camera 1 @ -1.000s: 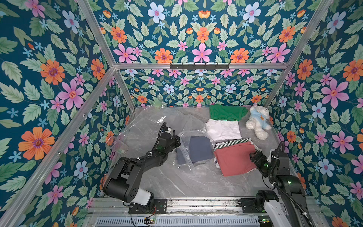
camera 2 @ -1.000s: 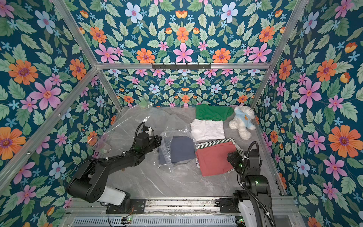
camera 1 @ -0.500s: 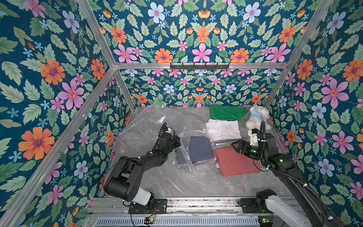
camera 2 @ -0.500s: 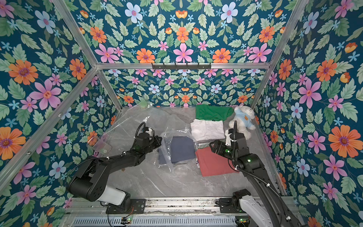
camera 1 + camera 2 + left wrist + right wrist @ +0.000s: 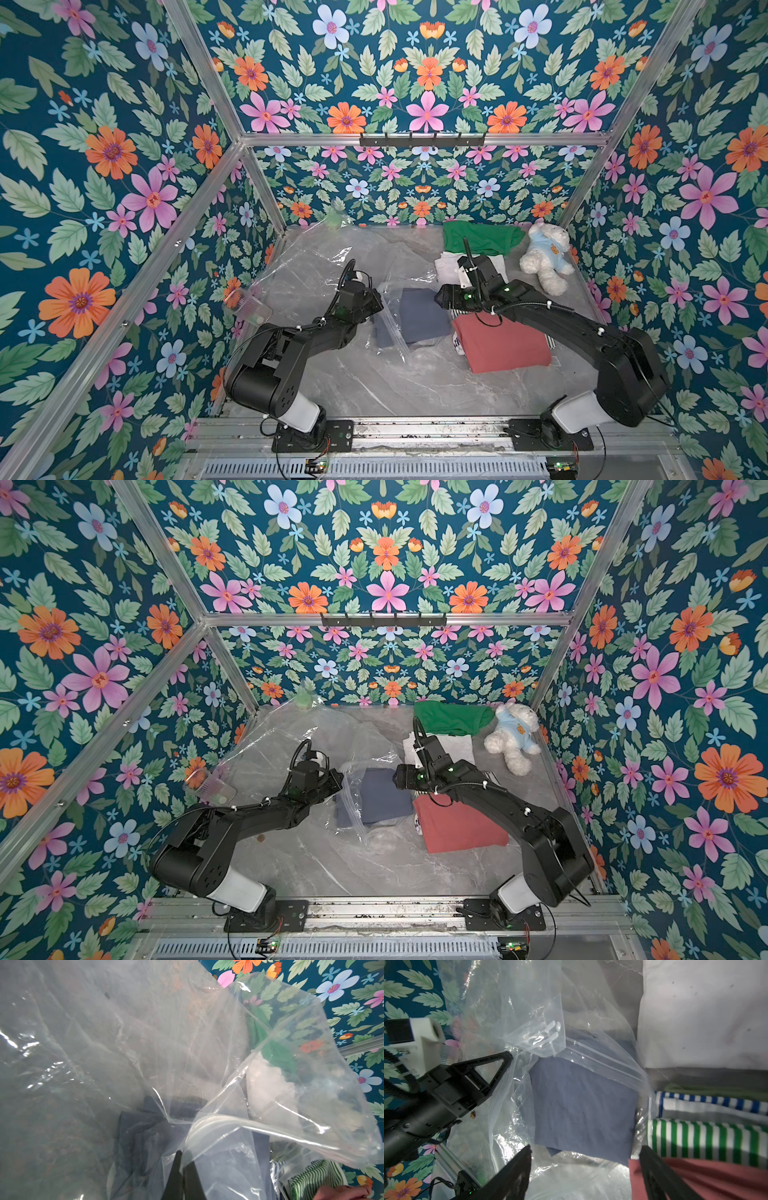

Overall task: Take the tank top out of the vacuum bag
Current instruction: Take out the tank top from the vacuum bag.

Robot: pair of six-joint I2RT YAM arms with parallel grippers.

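**Top views:** the folded blue-grey tank top (image 5: 424,316), long axis near-to-far, lies inside the vacuum bag (image 5: 316,266) on the bench (image 5: 374,386). It sits just left of my right pincer (image 5: 441,297), the nearer one.

**Left wrist:** my left pincer (image 5: 182,1156) is clamped on the bag's zip edge. The faint print on the plastic is unreadable.

**Right wrist:** my right pincer is spread wide and empty, with the tank top straight ahead.

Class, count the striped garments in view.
2: a blue-striped garment and, beside it, a green-striped garment, next to the red garment; more may be hidden.
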